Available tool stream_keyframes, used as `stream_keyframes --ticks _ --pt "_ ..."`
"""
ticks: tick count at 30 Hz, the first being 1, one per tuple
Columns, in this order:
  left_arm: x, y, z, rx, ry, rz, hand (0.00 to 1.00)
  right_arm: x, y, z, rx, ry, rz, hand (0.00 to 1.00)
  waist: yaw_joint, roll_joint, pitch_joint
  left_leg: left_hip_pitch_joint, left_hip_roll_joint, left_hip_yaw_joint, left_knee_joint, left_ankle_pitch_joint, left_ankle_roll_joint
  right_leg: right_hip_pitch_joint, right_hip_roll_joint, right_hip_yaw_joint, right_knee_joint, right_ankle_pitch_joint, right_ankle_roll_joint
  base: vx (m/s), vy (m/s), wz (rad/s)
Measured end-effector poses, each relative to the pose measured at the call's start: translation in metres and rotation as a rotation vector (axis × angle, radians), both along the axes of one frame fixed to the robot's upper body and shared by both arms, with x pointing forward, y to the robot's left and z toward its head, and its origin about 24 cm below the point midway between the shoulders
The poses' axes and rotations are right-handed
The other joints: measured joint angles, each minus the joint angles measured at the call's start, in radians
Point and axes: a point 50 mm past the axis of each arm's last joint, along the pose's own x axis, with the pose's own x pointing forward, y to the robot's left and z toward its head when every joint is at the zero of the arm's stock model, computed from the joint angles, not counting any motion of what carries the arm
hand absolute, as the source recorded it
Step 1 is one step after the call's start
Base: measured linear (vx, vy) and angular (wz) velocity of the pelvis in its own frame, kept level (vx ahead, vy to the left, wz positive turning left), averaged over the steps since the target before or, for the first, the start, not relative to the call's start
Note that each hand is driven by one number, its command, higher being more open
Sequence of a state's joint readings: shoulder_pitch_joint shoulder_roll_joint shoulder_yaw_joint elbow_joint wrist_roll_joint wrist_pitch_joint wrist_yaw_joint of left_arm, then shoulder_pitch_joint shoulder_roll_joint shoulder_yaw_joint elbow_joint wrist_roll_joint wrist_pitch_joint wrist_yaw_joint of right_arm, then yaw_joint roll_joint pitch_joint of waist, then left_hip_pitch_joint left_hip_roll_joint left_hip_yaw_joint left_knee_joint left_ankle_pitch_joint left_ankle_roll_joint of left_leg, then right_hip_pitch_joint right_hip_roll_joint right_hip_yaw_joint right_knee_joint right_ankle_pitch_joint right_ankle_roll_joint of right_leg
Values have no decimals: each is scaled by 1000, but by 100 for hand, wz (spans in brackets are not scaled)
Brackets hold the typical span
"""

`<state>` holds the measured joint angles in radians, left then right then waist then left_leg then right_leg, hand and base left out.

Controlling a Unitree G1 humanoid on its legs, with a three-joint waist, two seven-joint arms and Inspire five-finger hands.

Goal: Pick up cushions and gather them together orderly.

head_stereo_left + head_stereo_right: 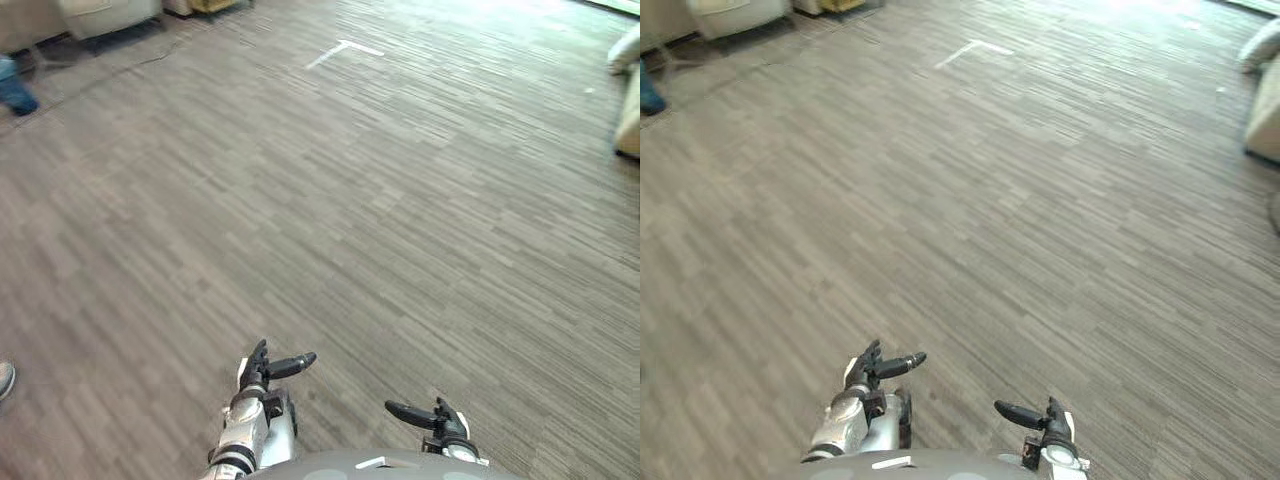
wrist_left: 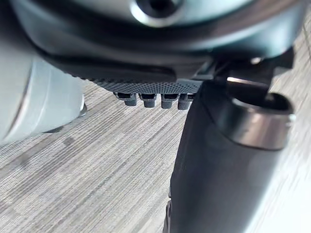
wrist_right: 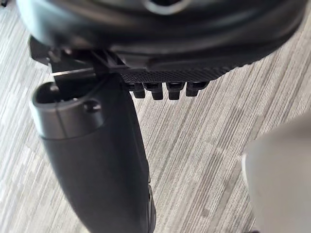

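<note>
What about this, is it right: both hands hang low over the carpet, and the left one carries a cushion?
No. Both hang low over the carpet, but the left hand carries nothing; the left wrist view shows bare carpet past its fingers.

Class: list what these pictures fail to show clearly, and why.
Pale shapes, eye views: cut by the right edge; cushions or a sofa, unclear.
Person's shoe, left eye view: cut by the left edge.
Furniture, eye views: cut by the top edge, blurred.

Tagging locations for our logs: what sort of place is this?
Probably an indoor lounge or test room: grey striped carpet, a white tape mark on it, pale cushions at the right edge.
</note>
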<state>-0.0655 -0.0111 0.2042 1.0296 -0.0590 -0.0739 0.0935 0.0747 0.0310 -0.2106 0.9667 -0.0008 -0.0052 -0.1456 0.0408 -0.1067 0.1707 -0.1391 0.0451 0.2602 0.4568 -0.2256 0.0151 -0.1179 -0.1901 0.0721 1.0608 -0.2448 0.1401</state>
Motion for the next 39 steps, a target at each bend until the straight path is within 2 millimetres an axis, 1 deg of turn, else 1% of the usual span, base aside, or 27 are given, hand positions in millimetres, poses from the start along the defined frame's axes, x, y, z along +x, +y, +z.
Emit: stream_keyframes --ticks 2,4,8,9,10,11,13,14,15,17,18,19,20,22,23,24,25,26,30,32,33,34,35,36,37,38,39 --pt "-5 -1 -3 5 27 5 100 7 -10 4 -28 -38 6 100 -4 41 18 148 0 21 -74 -11 16 -77 -31 -104 108 -11 -22 597 250 -52" --pt "-10 3 -5 10 43 21 100 13 -14 8 -42 -74 3 100 -13 64 23 245 5 37 -156 -11 16 -154 -35 -188 98 -25 -38 529 127 -31" --pt "-18 7 -8 39 84 -15 100 27 -13 12 -41 -110 7 100 -43 61 36 411 15 75 -305 -11 16 -277 0 -367 -266 -36 -102 491 -12 -13" --pt "-20 6 -10 44 99 -41 100 29 -12 12 -38 -112 9 100 -50 56 36 449 11 77 -337 -11 15 -289 35 -368 -452 29 -112 623 -152 8" --pt "-26 8 -12 47 117 -58 100 25 -12 10 -27 -97 1 100 -62 44 36 488 -8 54 -357 -13 6 -272 58 -339 -567 216 -224 644 -189 -4" --pt "-24 1 -12 26 113 -69 100 31 -17 12 -33 -105 -8 100 -59 69 38 503 18 40 -362 -11 2 -270 80 -343 -543 197 -237 535 -192 -10" --pt "-20 -7 -11 4 104 -75 100 33 -21 13 -37 -111 -36 100 -58 86 45 508 21 22 -352 40 -60 -282 84 -332 -486 128 -248 548 -232 -17" --pt "-22 -13 -13 -9 109 -78 100 31 -26 13 -27 -113 -92 100 -75 102 41 503 41 9 -290 77 -104 -264 86 -342 -454 63 -256 458 -216 2" --pt "-22 -14 -13 -12 110 -80 100 30 -27 13 -25 -113 -101 100 -81 108 44 494 53 -2 -252 83 -115 -247 90 -349 -459 51 -257 416 -206 20" --pt "-22 -19 -12 -25 106 -88 100 25 -25 10 -16 -94 -105 100 -93 117 45 378 117 -76 47 145 -215 -155 119 -367 -520 23 -249 390 -221 19" --pt "-20 -21 -11 -34 86 -81 100 22 -24 10 -18 -88 -97 100 -91 129 45 274 149 -128 281 169 -273 -98 150 -372 -575 20 -244 372 -195 -9" --pt "-18 -18 -9 -38 64 -49 100 21 -22 9 -15 -80 -86 100 -90 138 46 171 187 -134 489 158 -264 -28 184 -371 -628 20 -245 303 -130 -15" --pt "-17 -17 -8 -36 56 -39 100 20 -22 8 -13 -76 -82 100 -90 137 49 131 199 -127 554 144 -255 7 196 -368 -651 17 -249 233 -84 -22" --pt "-12 -11 -4 -31 29 -9 100 17 -18 7 -11 -61 -62 100 -76 127 52 42 206 -95 604 92 -185 90 213 -346 -711 11 -259 312 -46 -45" --pt "-8 -11 -1 -29 -6 0 100 10 -18 4 -9 -41 -67 100 -46 117 49 -23 205 -37 523 35 -131 148 216 -309 -750 15 -243 329 -10 -67" --pt "-6 -11 0 -30 -15 1 100 9 -19 4 -10 -38 -67 100 -42 117 50 -37 204 -27 493 27 -119 162 216 -300 -760 15 -241 283 32 -77" --pt "-4 -12 2 -29 -37 1 100 8 -20 4 -10 -31 -74 100 -40 121 51 -89 193 -8 349 10 -88 208 216 -273 -797 11 -231 250 49 -50" --pt "-3 -12 2 -28 -46 1 100 7 -19 3 -8 -28 -74 100 -39 121 51 -108 184 -3 216 12 -86 235 215 -253 -819 8 -224 351 87 -49" --pt "1 -12 5 -28 -71 -4 100 5 -17 3 -10 -20 -69 100 -29 116 50 -150 142 -43 -156 68 -114 292 197 -173 -837 -47 -179 430 177 -54" --pt "1 -12 5 -29 -73 -4 100 1 -17 1 -10 -8 -72 100 -18 111 46 -148 136 -44 -200 104 -113 322 183 -124 -837 -91 -151 541 287 -85" --pt "2 -10 5 -21 -73 -5 100 -4 -13 -1 -1 10 -77 100 -5 86 29 -149 118 -43 -151 177 -100 349 151 -86 -840 -118 -126 636 324 -88" --pt "-1 -9 4 -18 -55 1 100 -13 -11 -3 3 29 -83 100 3 74 -9 -163 88 -48 -93 214 -54 346 115 -48 -822 -127 -98 777 389 -79" --pt "0 -9 4 -17 -54 -1 100 -13 -10 -3 7 31 -84 100 3 53 -16 -164 75 -38 -61 190 -50 335 92 -37 -785 -132 -85 649 322 -54" --pt "0 -4 4 -1 -50 -3 100 -16 -4 -4 26 36 -95 100 3 25 -25 -142 43 -9 -31 138 -37 272 49 -22 -620 -132 -72 641 335 -32" --pt "0 -2 3 6 -38 -2 100 -14 -1 -4 31 31 -88 100 1 5 -22 -94 7 11 -35 99 -17 166 8 -8 -345 -63 -12 614 336 -19" --pt "-1 -1 2 13 -17 -6 100 -11 -1 -3 34 22 -85 100 -2 1 -20 -51 -10 16 -49 78 -5 95 -12 -2 -179 19 -2 597 325 -7" --pt "-2 -1 1 13 -12 -6 100 -11 -1 -3 34 21 -84 100 -2 1 -19 -43 -13 16 -51 72 -4 83 -16 -3 -151 25 2 575 274 0"
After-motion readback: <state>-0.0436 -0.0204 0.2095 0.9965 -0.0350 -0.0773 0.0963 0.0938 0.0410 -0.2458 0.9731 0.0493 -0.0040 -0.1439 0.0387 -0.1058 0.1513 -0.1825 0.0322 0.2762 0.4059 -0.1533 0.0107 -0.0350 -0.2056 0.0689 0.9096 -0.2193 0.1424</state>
